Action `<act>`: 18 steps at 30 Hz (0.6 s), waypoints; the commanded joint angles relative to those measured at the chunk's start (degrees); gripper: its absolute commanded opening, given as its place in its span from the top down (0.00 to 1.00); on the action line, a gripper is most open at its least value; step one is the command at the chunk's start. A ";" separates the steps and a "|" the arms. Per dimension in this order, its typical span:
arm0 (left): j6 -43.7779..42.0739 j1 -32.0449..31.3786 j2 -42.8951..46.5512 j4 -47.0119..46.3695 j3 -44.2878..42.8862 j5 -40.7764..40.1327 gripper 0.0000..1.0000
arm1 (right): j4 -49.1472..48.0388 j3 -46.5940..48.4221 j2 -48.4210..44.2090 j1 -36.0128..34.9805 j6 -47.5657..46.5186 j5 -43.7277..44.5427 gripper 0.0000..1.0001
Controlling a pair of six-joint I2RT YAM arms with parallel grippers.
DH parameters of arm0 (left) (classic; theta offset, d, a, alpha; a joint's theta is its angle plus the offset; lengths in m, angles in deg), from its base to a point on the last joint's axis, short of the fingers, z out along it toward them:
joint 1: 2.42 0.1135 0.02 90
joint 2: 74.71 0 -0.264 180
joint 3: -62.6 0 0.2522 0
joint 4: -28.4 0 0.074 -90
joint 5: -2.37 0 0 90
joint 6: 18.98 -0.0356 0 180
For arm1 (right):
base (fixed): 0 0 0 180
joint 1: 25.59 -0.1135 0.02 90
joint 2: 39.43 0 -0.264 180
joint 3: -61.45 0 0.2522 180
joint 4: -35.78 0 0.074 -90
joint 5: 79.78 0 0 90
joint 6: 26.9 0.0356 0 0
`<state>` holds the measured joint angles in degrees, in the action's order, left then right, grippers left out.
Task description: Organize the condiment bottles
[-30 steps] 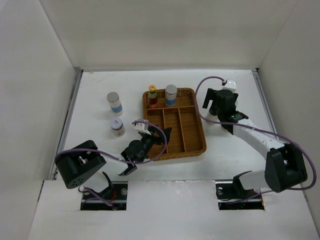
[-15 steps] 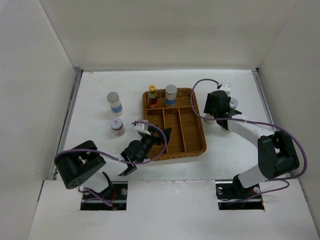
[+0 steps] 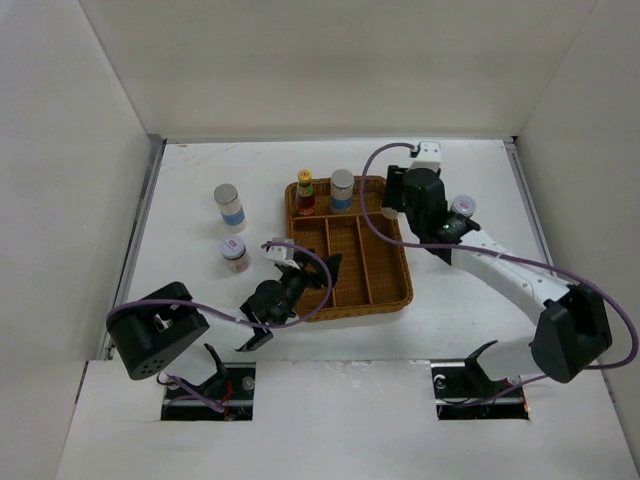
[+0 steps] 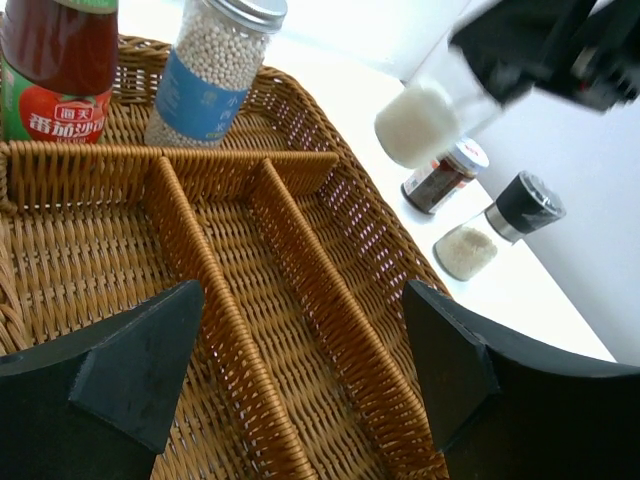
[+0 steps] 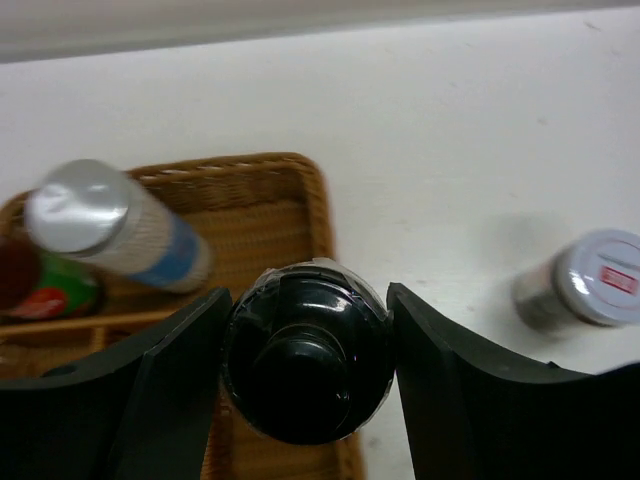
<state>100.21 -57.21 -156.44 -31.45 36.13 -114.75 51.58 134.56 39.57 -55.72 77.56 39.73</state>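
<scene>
My right gripper (image 3: 407, 200) is shut on a black-capped bottle (image 5: 307, 362) and holds it over the right rim of the wicker tray (image 3: 398, 292). In the left wrist view this bottle (image 4: 418, 122) shows blurred, with white contents. In the tray's back compartment stand a red sauce bottle (image 3: 305, 192) and a white cylinder with a blue band (image 3: 342, 190). My left gripper (image 3: 322, 270) hangs open over the tray's long compartments, with nothing between its fingers (image 4: 140, 362). On the table to the left are a second blue-banded cylinder (image 3: 230, 207) and a small red-marked jar (image 3: 235, 253).
To the right of the tray a white-lidded, red-marked jar (image 3: 462, 208) stands on the table. Beside that jar (image 4: 445, 178) the left wrist view shows a black-capped shaker (image 4: 500, 225). White walls close in the table on three sides.
My right gripper has shut on the black-capped bottle and carried it left from the table to the tray's right rim. The left arm has stayed put.
</scene>
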 commanded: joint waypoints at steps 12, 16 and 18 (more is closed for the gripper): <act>0.78 -0.01 2.81 -4.09 1.20 -1.10 0.19 | -8.54 1.56 10.29 -5.86 3.29 -2.36 0.47; 0.78 -0.01 1.66 -4.27 0.84 -1.10 0.19 | -10.39 -0.81 12.49 -5.86 4.79 -2.53 0.40; 0.78 -0.19 2.19 -4.18 1.02 -0.92 0.18 | -10.83 -1.43 13.11 -5.86 4.96 -3.06 0.36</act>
<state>100.24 -57.18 -155.26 -31.64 36.83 -115.49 48.06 133.19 52.71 -61.29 80.90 36.78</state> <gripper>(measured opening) 0.812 0.683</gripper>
